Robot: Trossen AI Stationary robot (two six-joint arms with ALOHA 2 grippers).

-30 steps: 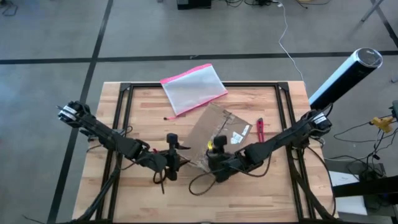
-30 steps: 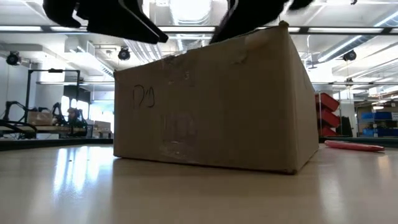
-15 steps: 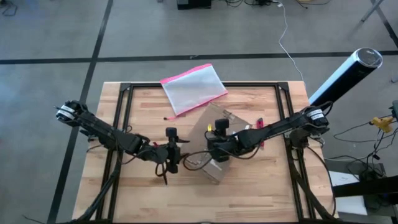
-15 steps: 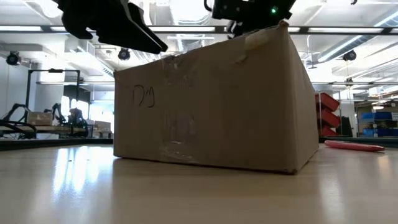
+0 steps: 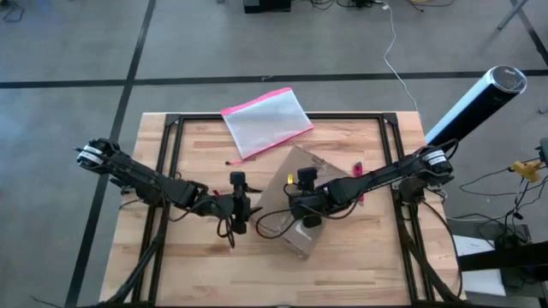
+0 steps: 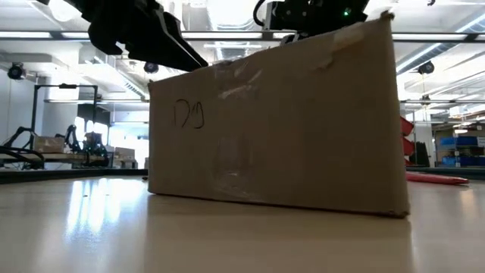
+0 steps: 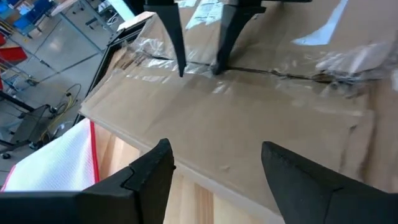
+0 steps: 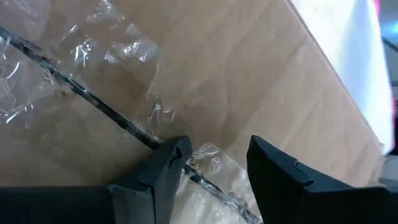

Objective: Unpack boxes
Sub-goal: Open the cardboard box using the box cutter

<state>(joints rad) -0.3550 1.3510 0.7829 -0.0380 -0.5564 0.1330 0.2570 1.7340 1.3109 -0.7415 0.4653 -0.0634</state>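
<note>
The brown cardboard box (image 5: 315, 171) stands on its bottom in the middle of the table, clear crumpled tape along its top seam (image 8: 93, 99). It fills the low view (image 6: 280, 129). My right gripper (image 5: 301, 205) is over the box's top, open, with its fingertips down at the seam (image 7: 199, 71). My left gripper (image 5: 243, 210) is open at the box's left side. Its fingers (image 7: 155, 171) stay level and point at the box's upper edge (image 7: 205, 180), a little short of it. My right gripper touches the box's top with its open fingertips, coming from above and pointing down. One fingertip (image 8: 181, 148) sits on the taped seam (image 7: 219, 70); the other (image 7: 181, 73) stands on the tape beside it. Nothing is pinched. The box rests flat on the table.
A pink-edged translucent pouch (image 5: 265, 120) lies at the table's far edge, partly over it. A red tool (image 5: 358, 176) lies right of the box and shows low at the right in the low view (image 6: 438, 178). A black cylinder (image 5: 475, 107) stands beyond the right edge.
My right gripper has gone from the box's near end toward the far edge, then come back a little along the top. The box has slid and turned, its near corner now closer to the table's near edge. My left gripper has moved slightly toward the far edge.
</note>
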